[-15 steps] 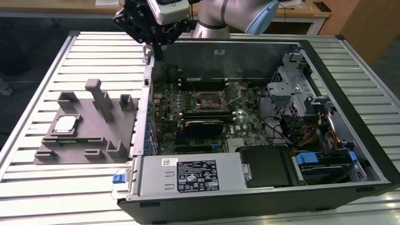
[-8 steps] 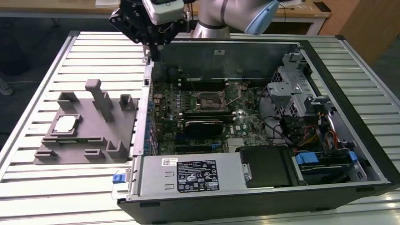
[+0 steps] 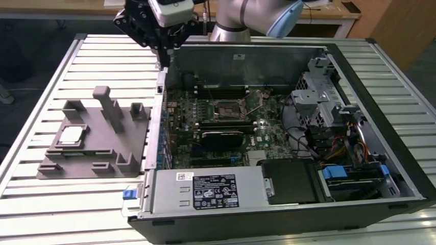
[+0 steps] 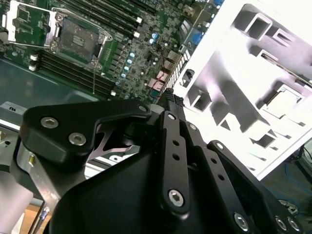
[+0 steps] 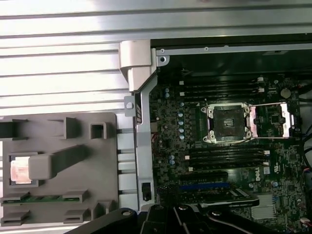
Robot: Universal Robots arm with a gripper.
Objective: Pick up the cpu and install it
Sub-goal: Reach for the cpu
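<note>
My gripper, jaws closed together and empty, would hit the edge of the case if lowered unopened.

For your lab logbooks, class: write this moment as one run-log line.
gripper: over edge of black case | silvery-white square cpu: in grey plastic holder, untouched | dark metal-framed socket: open, empty

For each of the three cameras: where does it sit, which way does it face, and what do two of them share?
Exterior view: off the arm, high up, looking down at the case, the holder with the cpu, and the arm with its hand.
First wrist view: on the arm, looking straight down at holder and socket; part of the hand shows.
Second wrist view: on the arm, looking slantwise along the hand.
Both wrist views share socket, holder and hand.
</note>
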